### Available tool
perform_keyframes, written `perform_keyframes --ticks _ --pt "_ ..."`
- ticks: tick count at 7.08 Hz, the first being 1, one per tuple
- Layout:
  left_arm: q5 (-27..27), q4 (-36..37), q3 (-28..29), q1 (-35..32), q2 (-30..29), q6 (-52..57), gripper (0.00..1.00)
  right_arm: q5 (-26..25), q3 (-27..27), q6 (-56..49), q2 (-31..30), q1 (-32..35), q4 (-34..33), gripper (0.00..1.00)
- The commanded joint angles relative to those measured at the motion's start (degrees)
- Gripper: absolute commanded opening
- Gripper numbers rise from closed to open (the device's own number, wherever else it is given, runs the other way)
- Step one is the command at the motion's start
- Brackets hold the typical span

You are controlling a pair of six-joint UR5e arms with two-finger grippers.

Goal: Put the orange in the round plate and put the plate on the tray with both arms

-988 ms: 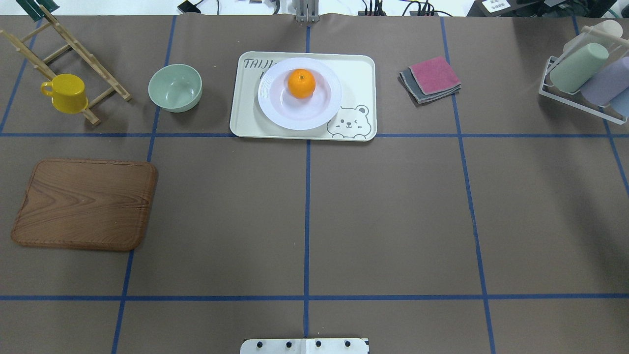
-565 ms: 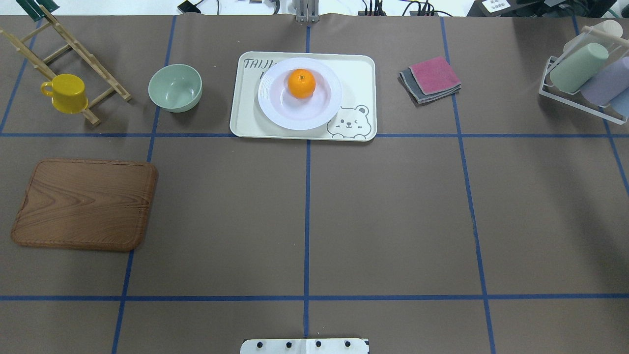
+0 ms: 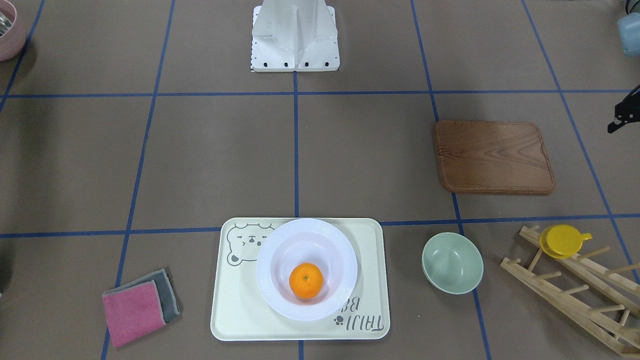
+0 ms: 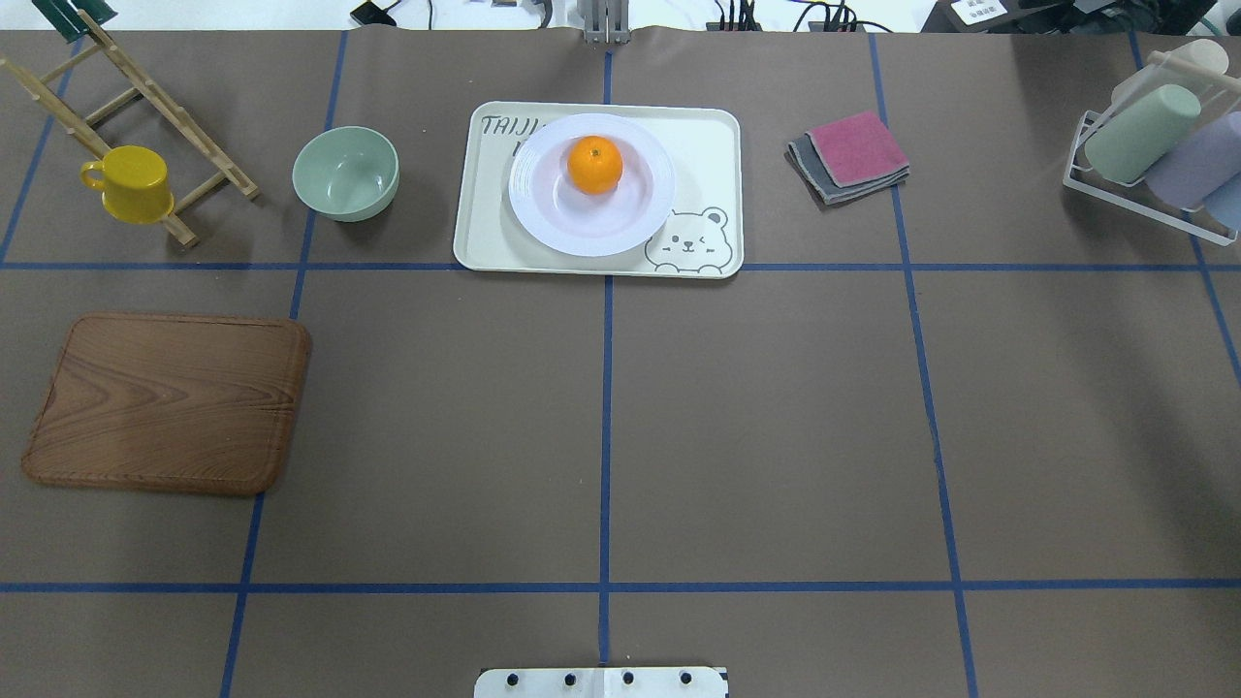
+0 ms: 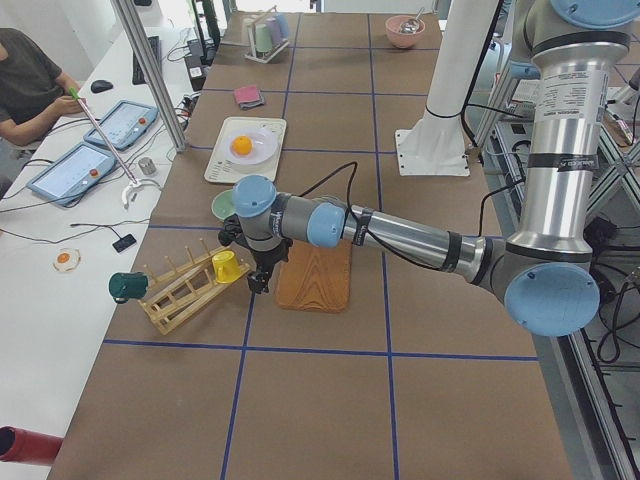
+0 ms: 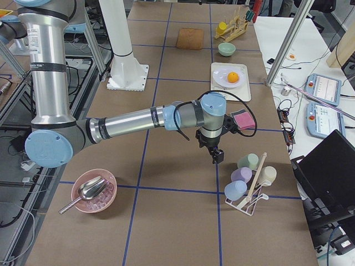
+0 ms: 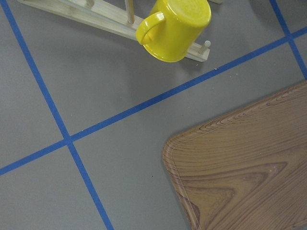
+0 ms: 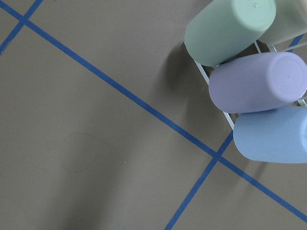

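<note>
The orange (image 4: 594, 165) sits in the round plate (image 4: 533, 208), which rests on the tray (image 4: 480, 233) at the table's far centre. Left gripper (image 5: 260, 285) hangs beside the wooden board (image 5: 315, 275), and right gripper (image 6: 218, 158) near the cup rack (image 6: 247, 183). Whether either claw is released or clenched cannot be told.

Near left arm (image 5: 400, 235) extends across the table (image 5: 320, 400); left gripper (image 5: 259, 283) hangs between yellow cup (image 5: 228, 266) and wooden board (image 5: 315, 275). Farther along, the orange (image 5: 241, 143) sits in the round plate (image 5: 262, 148) on the tray (image 5: 222, 170)
</note>
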Motion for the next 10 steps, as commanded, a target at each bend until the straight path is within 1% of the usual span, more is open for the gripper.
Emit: perform_keyframes --ticks 1,4,5,7,8,9,10 --pt "0.2 0.0 1.2 -0.1 -0.1 -2.2 1.0 0.7 -0.1 0.0 -0.1 0.0 0.0 1.0" --pt "0.3 0.2 1.3 -0.2 0.0 -3.7 1.0 0.9 -0.1 0.1 -0.9 0.0 -0.1 1.0" --pt "0.3 0.3 1.3 -0.2 0.0 -3.7 1.0 1.8 -0.1 0.3 -1.2 0.1 -0.1 1.0" --pt "0.4 0.2 1.3 -0.2 0.1 -3.6 1.0 3.4 0.0 6.8 -1.3 0.2 -0.1 1.0" --pt "0.4 0.2 1.3 -0.2 0.0 -3.6 1.0 4.3 -0.1 7.4 -2.2 0.4 -0.1 1.0" --pt "0.4 0.3 1.3 -0.2 -0.1 -3.7 1.0 4.4 -0.2 8.0 -2.8 0.7 -0.1 1.0" --pt "0.4 0.4 1.1 -0.2 -0.2 -3.8 1.0 4.4 -0.2 12.1 -3.0 0.7 -0.1 1.0"
